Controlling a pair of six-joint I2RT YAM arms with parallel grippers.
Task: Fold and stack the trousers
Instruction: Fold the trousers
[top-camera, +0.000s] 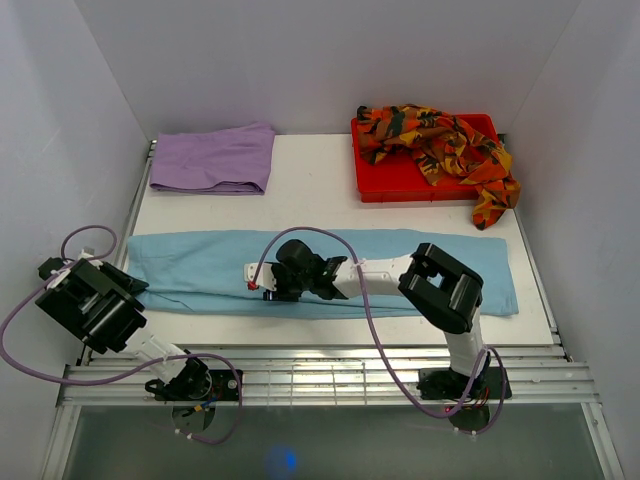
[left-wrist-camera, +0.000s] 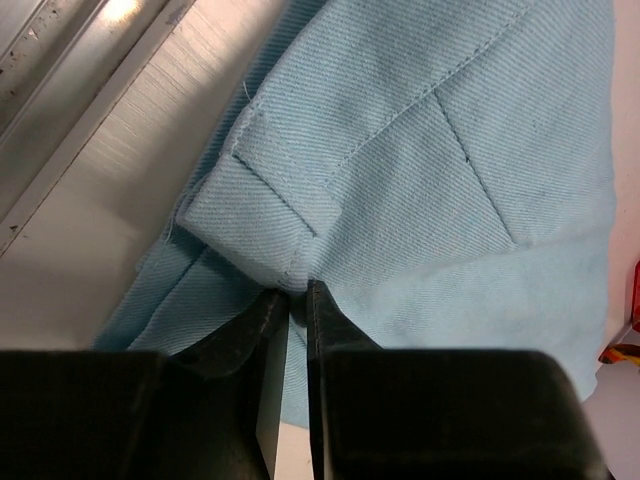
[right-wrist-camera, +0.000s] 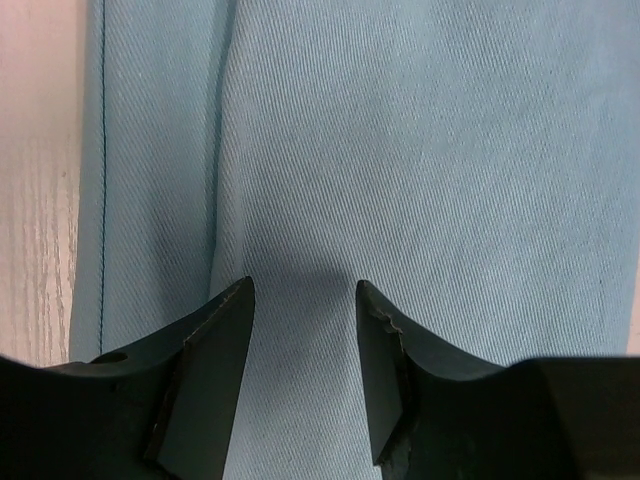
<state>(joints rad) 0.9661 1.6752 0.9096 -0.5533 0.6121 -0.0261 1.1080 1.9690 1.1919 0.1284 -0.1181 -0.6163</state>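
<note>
On the white table (top-camera: 310, 190) the light blue trousers (top-camera: 200, 262) lie long and flat, the right gripper (right-wrist-camera: 305, 287) sits over their middle with jaws apart, and the left gripper (left-wrist-camera: 297, 290) seems to pinch their waist corner, jaws almost together.

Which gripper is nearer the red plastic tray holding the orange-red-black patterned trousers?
Right. The right gripper is over the middle of the light blue cloth trousers, diagonally near-left of the red plastic tray; the left gripper is at their far left end.
</note>
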